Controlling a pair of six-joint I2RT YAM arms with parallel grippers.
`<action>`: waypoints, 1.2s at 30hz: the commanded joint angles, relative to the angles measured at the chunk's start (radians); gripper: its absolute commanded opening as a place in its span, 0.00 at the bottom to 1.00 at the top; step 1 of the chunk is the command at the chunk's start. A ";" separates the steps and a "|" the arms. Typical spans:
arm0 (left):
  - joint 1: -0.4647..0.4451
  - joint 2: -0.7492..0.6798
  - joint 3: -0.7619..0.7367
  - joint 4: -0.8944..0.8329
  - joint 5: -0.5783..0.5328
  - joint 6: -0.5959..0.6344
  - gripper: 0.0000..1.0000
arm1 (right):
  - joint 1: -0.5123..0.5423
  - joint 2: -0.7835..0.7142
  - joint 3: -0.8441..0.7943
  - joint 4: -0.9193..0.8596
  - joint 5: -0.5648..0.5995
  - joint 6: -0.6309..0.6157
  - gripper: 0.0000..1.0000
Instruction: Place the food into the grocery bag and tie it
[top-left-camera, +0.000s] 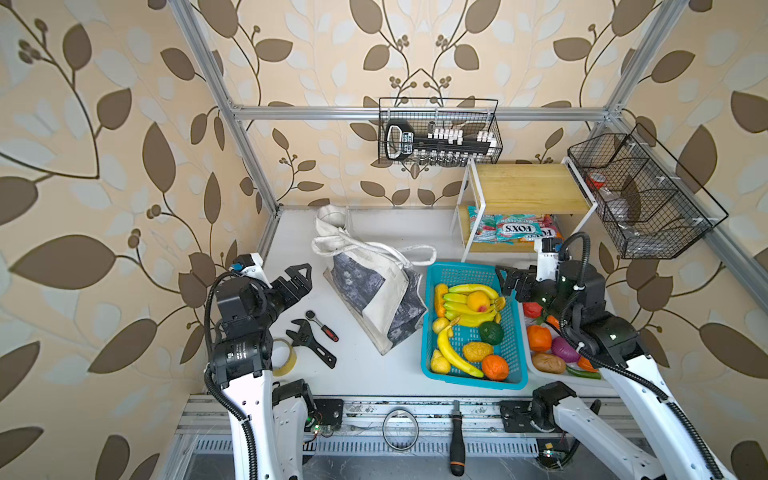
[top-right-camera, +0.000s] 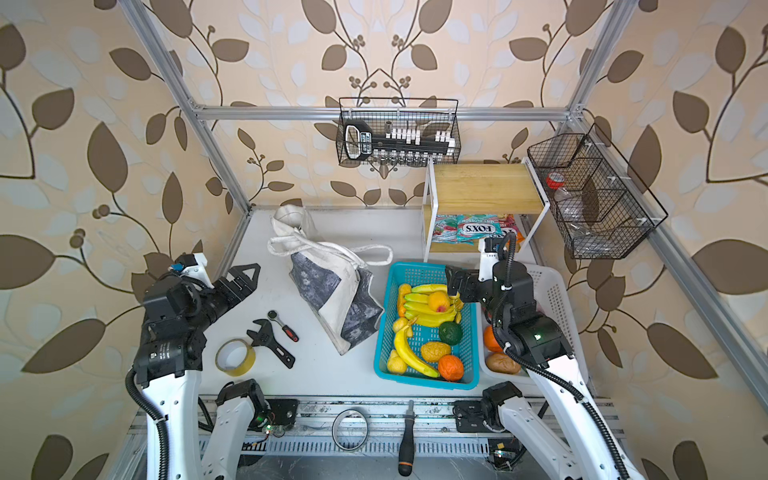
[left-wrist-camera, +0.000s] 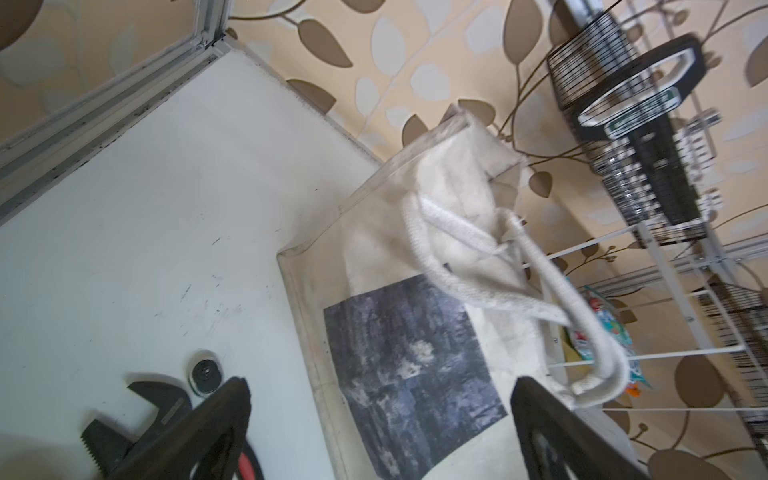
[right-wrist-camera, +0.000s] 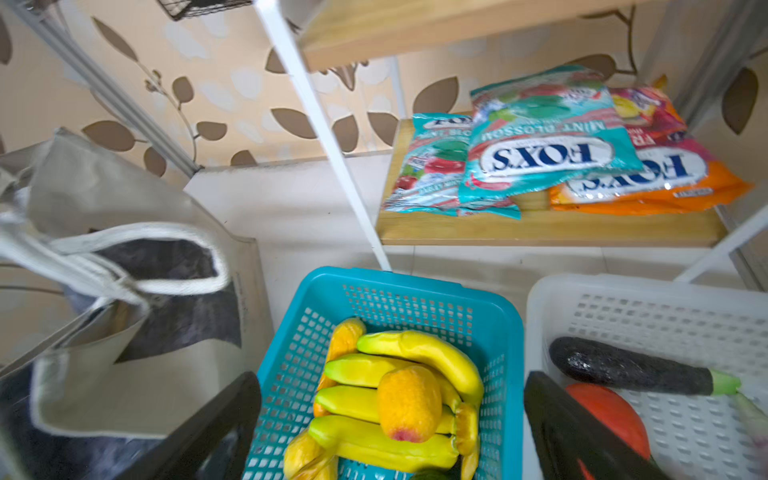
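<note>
**Both grippers wide and empty; bag stands left of the blue basket**

Grocery bag (top-left-camera: 374, 299) stands upright against the left wall of the blue basket (top-left-camera: 465, 270). Handles (left-wrist-camera: 478, 301) cross over the top in a loop; can't tell if it's a knot. Contents hidden.

Left gripper (top-left-camera: 306, 279) hangs well left of the basket, jaws wide, aimed at the bag. Right gripper (top-left-camera: 508, 284) hovers over the basket's far-right corner, jaws wide, nothing held.

My read: no tying now. Draw both arms back and leave the bag and its handles as they are. If food isn't in yet, bananas (top-left-camera: 469, 291) and small yellow fruit (top-left-camera: 440, 325) sit in the basket.

In the way:
- wrench (top-left-camera: 309, 338), ratchet (top-left-camera: 322, 326) and tape roll (top-left-camera: 286, 355), far left of the basket
- white basket (top-right-camera: 555, 299), just right of it
- shelf (top-left-camera: 528, 187), just behind it; a strap could snag on its leg
</note>
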 joint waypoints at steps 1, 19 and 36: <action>-0.048 -0.029 -0.038 0.030 -0.115 0.136 0.99 | -0.087 -0.025 -0.108 0.092 -0.052 0.046 1.00; -0.099 -0.060 -0.296 0.315 -0.216 0.144 0.99 | -0.259 -0.056 -0.548 0.732 0.042 -0.177 1.00; -0.212 0.071 -0.538 0.778 -0.435 0.225 0.99 | -0.264 0.231 -0.701 1.199 0.155 -0.200 1.00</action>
